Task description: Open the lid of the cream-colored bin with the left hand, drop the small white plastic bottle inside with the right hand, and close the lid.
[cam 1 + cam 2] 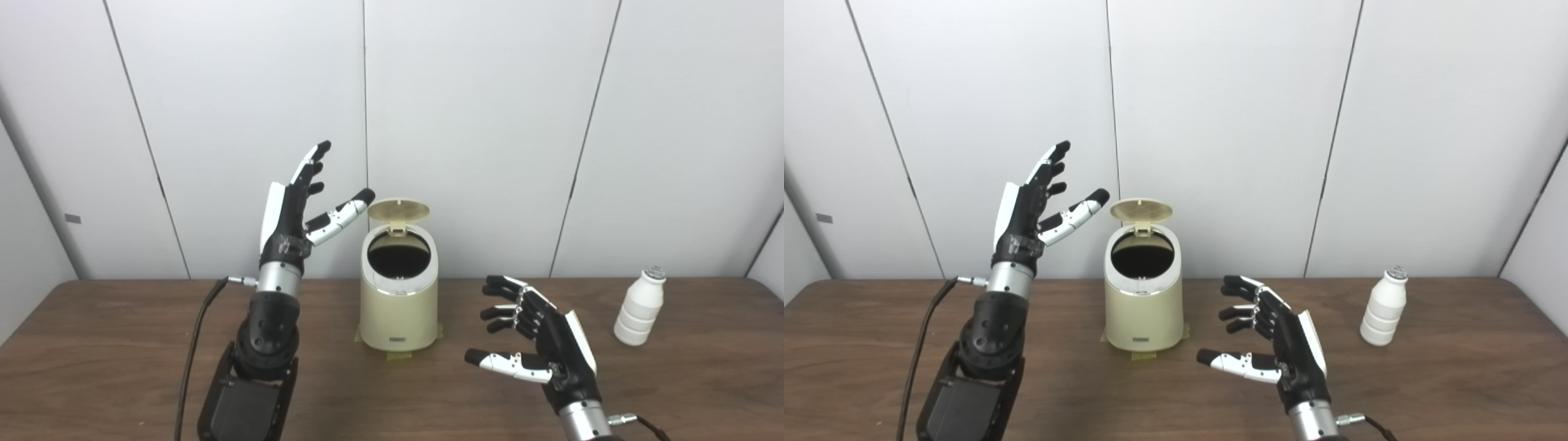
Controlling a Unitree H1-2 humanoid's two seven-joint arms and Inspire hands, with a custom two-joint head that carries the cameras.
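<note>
The robot's left hand [293, 211] is raised beside a small cream-colored plastic bin [398, 297] with a rounded white top, fingers spread wide and pointing upward, holding nothing; its thumb tip reaches toward the bin's round, ribbed cream lid [398, 210] and sits just beside the lid's edge, though the two views do not settle whether they touch. The lid stands flipped up on its rear hinge, leaving the bin's circular mouth uncovered; the interior shows only as dark shadow, and what lies within cannot be told. To the other side of the bin, the right hand [539, 343] hovers low over the dark brown wooden table [122, 343], palm turned toward the bin, fingers loosely curled and apart, thumb stretched out, grasping nothing. The small white ribbed plastic bottle [640, 306] with a silvery cap stands upright on the table well to the right of the bin, beyond the right hand and clear of it. Strips of yellowish tape [398, 355] show at the bin's base.
</note>
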